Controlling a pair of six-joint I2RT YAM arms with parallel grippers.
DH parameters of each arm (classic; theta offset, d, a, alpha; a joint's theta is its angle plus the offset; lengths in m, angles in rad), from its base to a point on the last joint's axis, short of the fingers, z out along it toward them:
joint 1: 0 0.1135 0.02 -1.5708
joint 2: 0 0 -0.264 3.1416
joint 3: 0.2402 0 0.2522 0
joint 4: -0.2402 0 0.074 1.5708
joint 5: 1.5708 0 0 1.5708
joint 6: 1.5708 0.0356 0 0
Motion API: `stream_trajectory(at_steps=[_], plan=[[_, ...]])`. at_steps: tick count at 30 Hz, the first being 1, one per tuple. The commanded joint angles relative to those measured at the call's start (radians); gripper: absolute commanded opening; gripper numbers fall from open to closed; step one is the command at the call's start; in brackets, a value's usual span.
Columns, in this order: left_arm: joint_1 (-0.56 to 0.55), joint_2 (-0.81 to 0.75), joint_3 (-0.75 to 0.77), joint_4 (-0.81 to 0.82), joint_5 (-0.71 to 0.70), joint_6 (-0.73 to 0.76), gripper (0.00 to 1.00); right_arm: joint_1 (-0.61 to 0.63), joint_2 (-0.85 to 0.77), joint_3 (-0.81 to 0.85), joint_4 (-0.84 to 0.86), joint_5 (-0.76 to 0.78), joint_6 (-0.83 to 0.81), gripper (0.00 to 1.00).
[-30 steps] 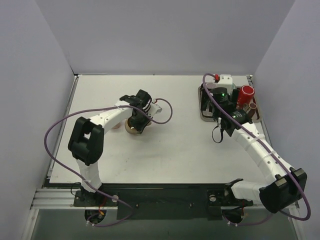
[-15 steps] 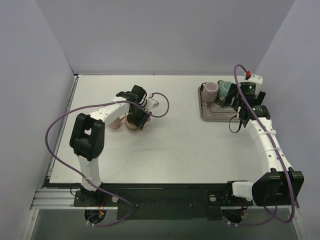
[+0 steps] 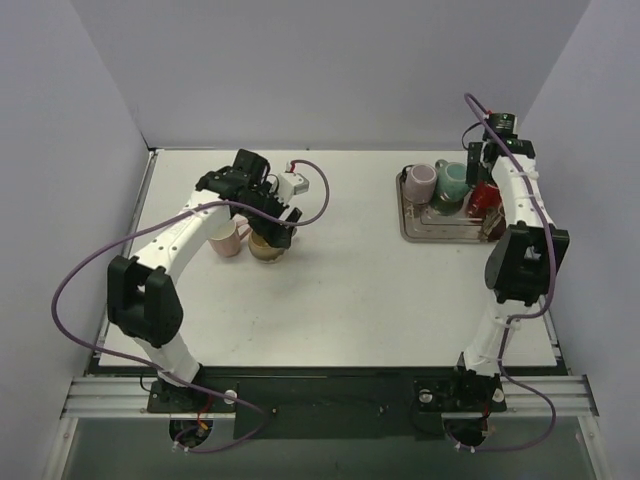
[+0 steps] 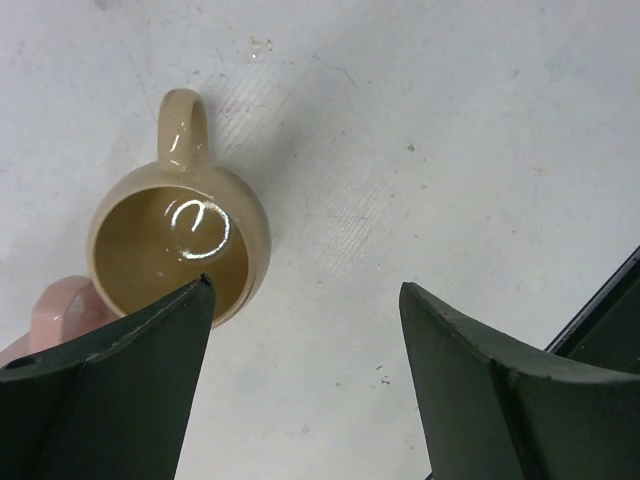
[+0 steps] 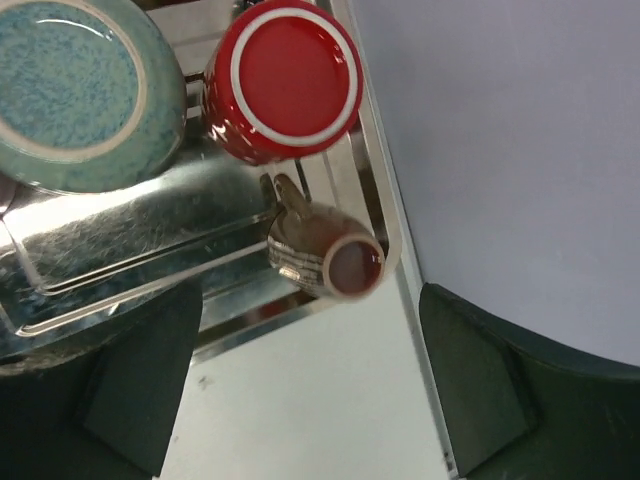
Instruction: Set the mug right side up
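The left tool point(image 4: 305, 290) hangs over the worktop point(image 4: 450, 150) with its jaws spread wide and nothing between them. The tan mug point(image 4: 180, 245) stands right side up on the worktop, its glossy inside open to the wrist camera. It sits below and just outside the tool's gap: the tip of one finger point(image 4: 130, 380) overlaps the mug's near rim in that view. The mug's handle point(image 4: 183, 125) points away from the tool. A pink mug point(image 4: 55, 310) shows beside the tan one, on the outer side of that same finger, mostly hidden behind it.

The right tool point(image 5: 308, 295) is also wide open and empty, held above the far right corner of a metal tray point(image 5: 150, 240). Beyond its fingertips stand a red mug point(image 5: 285, 80) – showing a flat red face ringed in white – and a teal mug point(image 5: 65, 90) beside it. Directly between the fingertips a small brown cup point(image 5: 325, 255) lies tipped on the tray's edge, its dark red base facing the tool.
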Motion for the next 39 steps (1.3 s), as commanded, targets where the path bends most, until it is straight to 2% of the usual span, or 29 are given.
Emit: stream_trajectory(at_steps=[1, 5, 11, 20, 27, 34, 35, 39], plan=[[0.024, -0.087, 0.037, -0.034, 0.090, 0.057, 0.85, -0.003, 0.188, 0.242, -0.228, 0.089, -0.173, 0.84], [0.041, -0.068, 0.042, -0.042, 0.106, 0.072, 0.85, -0.006, 0.296, 0.342, -0.240, 0.133, -0.273, 0.84], [0.045, -0.070, 0.014, -0.021, 0.104, 0.080, 0.85, -0.012, 0.368, 0.356, -0.259, 0.205, -0.374, 0.85], [0.044, -0.076, 0.019, -0.007, 0.116, 0.075, 0.85, -0.040, 0.391, 0.310, -0.313, 0.036, -0.321, 0.80], [0.045, -0.091, 0.019, -0.007, 0.119, 0.085, 0.85, -0.029, 0.340, 0.272, -0.325, -0.175, -0.238, 0.73], [0.047, -0.105, 0.014, -0.010, 0.124, 0.098, 0.85, -0.003, 0.325, 0.315, -0.403, -0.288, -0.235, 0.72], [0.047, -0.107, 0.014, -0.011, 0.124, 0.100, 0.85, 0.006, 0.334, 0.333, -0.419, -0.274, -0.245, 0.72], [0.050, -0.105, 0.014, -0.013, 0.124, 0.109, 0.85, 0.043, 0.391, 0.371, -0.379, -0.017, -0.287, 0.76]])
